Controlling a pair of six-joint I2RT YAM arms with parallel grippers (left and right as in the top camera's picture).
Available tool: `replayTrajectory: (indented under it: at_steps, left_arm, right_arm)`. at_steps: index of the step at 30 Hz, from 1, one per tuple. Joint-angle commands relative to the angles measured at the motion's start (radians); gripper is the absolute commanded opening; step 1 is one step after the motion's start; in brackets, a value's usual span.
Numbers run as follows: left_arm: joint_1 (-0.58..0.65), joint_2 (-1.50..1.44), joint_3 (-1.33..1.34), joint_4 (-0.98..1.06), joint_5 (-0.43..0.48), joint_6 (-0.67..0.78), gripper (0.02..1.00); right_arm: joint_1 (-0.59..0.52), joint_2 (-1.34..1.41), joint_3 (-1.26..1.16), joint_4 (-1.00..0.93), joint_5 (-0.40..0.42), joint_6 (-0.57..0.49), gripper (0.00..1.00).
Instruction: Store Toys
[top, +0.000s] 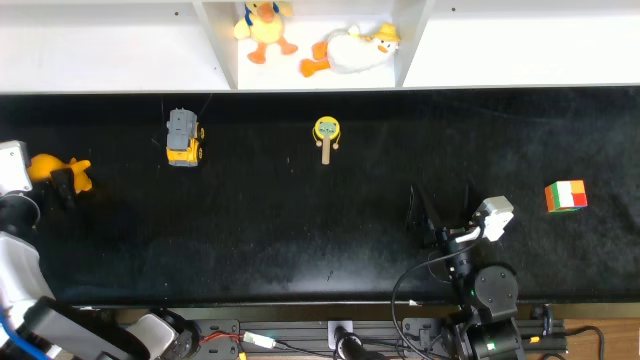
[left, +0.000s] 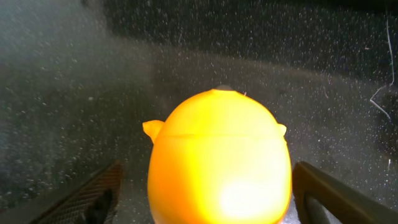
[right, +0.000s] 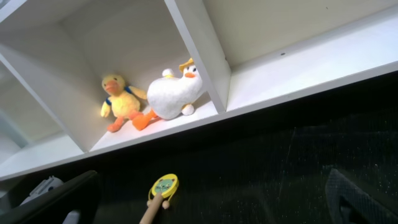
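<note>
My left hand (left: 211, 202) is open astride the rounded orange toy (left: 217, 162) at the top view's far left. This is the grasp: next I close, lift, and carry it to the shelf cubby (top: 225, 55) at upper centre. My right hand (top: 440, 210) rests open.

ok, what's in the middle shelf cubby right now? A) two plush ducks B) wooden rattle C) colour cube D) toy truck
A: a yellow plush duck and a white plush duck are in the cubby; the truck, cube and rattle are out on the black table.
</note>
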Motion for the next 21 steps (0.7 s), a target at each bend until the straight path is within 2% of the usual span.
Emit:
replayTrajectory:
  at_steps: [1, 7, 11, 13, 18, 21]
  left_arm:
    - [0.003, 0.020, -0.005, 0.007, 0.026, -0.016, 0.805]
    - [0.003, 0.020, -0.005, 0.021, 0.032, -0.033, 0.649]
    - [0.003, 0.020, -0.005, 0.023, 0.032, -0.042, 0.595]
    - [0.003, 0.020, -0.005, 0.022, 0.032, -0.045, 0.507]
    - [0.003, 0.020, -0.005, 0.026, 0.032, -0.055, 0.417]
    - [0.003, 0.019, 0.001, 0.047, 0.032, -0.096, 0.270]
  right_arm:
    - [-0.002, -0.010, -0.014, 0.005, 0.010, 0.000, 0.993]
    - [-0.002, -0.010, -0.014, 0.005, 0.010, 0.000, 0.996]
    - [-0.002, -0.010, -0.014, 0.005, 0.010, 0.000, 0.996]
    - [-0.002, -0.010, -0.014, 0.005, 0.010, 0.000, 0.993]
    - [-0.002, -0.010, -0.014, 0.005, 0.010, 0.000, 0.996]
    - [-0.002, -0.010, -0.014, 0.005, 0.010, 0.000, 0.993]
